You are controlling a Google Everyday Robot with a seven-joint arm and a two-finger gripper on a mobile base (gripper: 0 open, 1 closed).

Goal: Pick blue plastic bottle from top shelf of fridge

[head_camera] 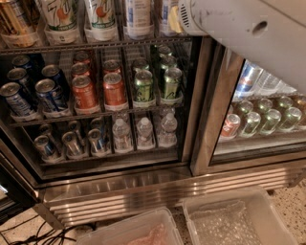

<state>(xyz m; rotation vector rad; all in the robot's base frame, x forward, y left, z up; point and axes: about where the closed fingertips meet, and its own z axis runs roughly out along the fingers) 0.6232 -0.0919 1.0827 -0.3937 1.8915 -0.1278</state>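
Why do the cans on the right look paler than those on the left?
Camera view: the right glass door carries a hazy sheen, washing out its cans; the left racks sit in dimmer, warmer light; the white arm shines brightest, its gripper at the top shelf.

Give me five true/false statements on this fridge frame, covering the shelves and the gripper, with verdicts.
1. The gripper is up at the right end of the top shelf. True.
2. Small water bottles stand on the bottom rack. True.
3. The orange cans stand on the bottom rack. False: they are on the middle rack, between the blue cans and the green cans.
4. The blue plastic bottle lies in a bin on the floor. False: it stands upright on the top shelf, left of the gripper.
5. Two clear bins sit on the floor in front of the fridge. True.
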